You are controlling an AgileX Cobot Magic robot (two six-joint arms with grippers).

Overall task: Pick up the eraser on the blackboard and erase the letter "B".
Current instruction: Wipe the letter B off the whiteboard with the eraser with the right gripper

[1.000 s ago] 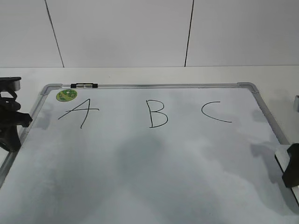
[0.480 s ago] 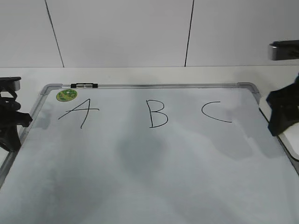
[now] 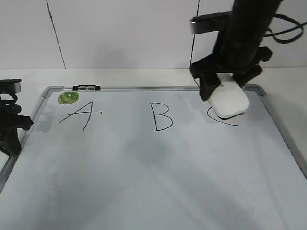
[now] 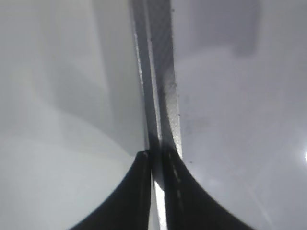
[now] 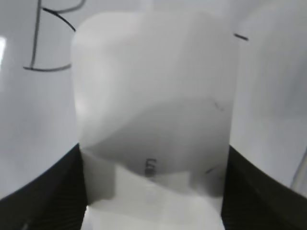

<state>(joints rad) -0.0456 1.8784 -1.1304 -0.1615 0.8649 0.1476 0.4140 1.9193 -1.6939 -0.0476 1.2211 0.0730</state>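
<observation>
- The right tool [image 3: 225,93] has swung in from the board's right edge, where it hung half a second ago, and now sits over the upper right part of the blackboard [image 3: 144,172].
- It is clamped on the eraser [image 3: 230,101], a black finger [image 5: 43,191] pressed to each long side in the right wrist view.
- The eraser, earlier at the right rim, now covers the top of the letter "C" [image 3: 225,122], just right of the letter "B" [image 3: 161,116]; whether it touches the board cannot be told.
- "B" is whole and unsmudged, as before; so is the "A" [image 3: 81,115].
- The left tool [image 4: 154,158] has not moved from the board's left frame; its tips are closed together, empty.
- The green sticker [image 3: 68,97] is unchanged.
</observation>
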